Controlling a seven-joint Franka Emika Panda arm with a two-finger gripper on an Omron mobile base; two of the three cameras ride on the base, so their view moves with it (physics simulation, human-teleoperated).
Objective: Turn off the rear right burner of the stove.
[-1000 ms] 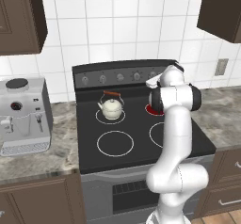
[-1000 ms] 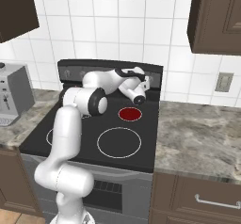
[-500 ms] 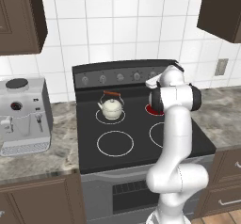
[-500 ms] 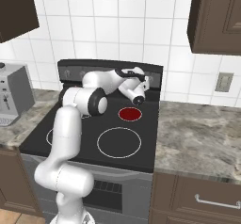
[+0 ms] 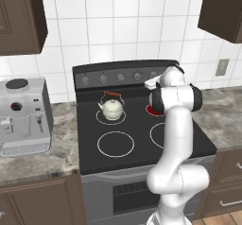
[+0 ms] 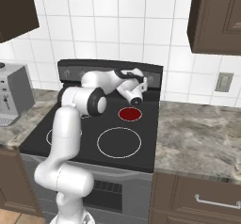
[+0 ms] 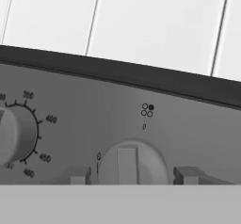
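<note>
The stove (image 5: 142, 146) (image 6: 70, 136) is a black glass-top range with a grey back panel. Its rear right burner (image 5: 152, 109) (image 6: 130, 114) glows dark red. My arm reaches over the cooktop to the right end of the panel, where my gripper (image 5: 152, 82) (image 6: 141, 80) (image 7: 132, 175) meets it. In the hand view a round grey knob (image 7: 132, 164) with an upright ridge sits between my two fingertips (image 7: 75, 175), which stand open with a gap on either side. Above it a small four-dot mark has its upper right dot filled.
A cream kettle (image 5: 112, 107) stands on the rear left burner. A larger temperature dial (image 7: 16, 133) sits left of the knob between my fingertips. A grey coffee machine (image 5: 21, 115) (image 6: 14, 93) is on the left counter. Marble counter (image 6: 197, 138) runs to the right of the stove.
</note>
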